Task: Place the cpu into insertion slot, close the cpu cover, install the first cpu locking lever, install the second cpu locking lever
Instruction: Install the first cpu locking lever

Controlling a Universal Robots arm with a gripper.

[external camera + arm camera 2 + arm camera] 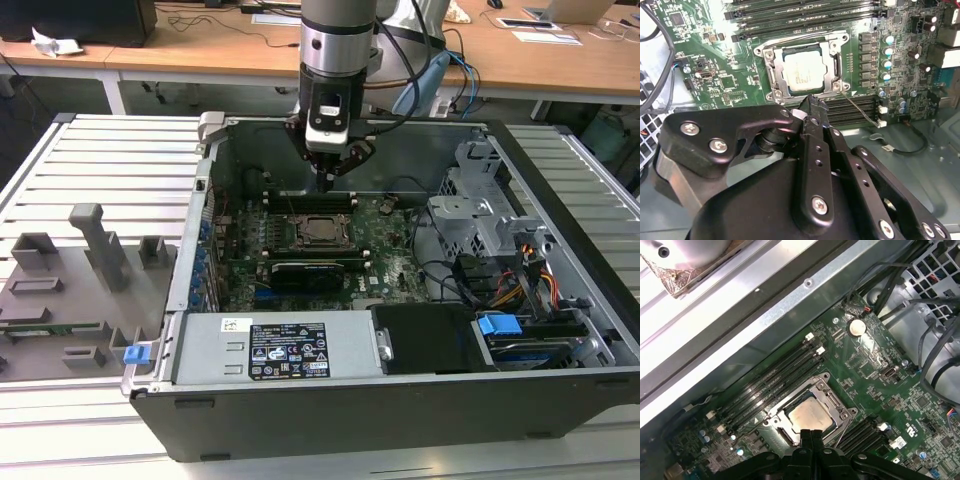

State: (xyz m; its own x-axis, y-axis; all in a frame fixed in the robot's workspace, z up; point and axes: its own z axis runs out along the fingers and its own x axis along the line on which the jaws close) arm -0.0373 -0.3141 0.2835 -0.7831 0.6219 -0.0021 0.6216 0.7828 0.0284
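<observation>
The chip [802, 74] is seated in the socket [832, 62] at the middle of the green board [730, 85], the metal cover [773, 76] lowered around it. The hand [810, 102], fingers together and empty, is poised just beside the socket's edge nearest the case wall [930, 165].

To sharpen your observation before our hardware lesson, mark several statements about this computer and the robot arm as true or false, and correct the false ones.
1. The cpu lies in the insertion slot. True.
2. The gripper is holding the cpu. False: its fingers are shut on nothing, and it hangs above the socket's edge.
3. The cpu cover lies flat around the chip. True.
4. The computer case is closed up. False: it is open, and the motherboard shows.
5. Long memory slots run along two opposite sides of the socket. True.
</observation>
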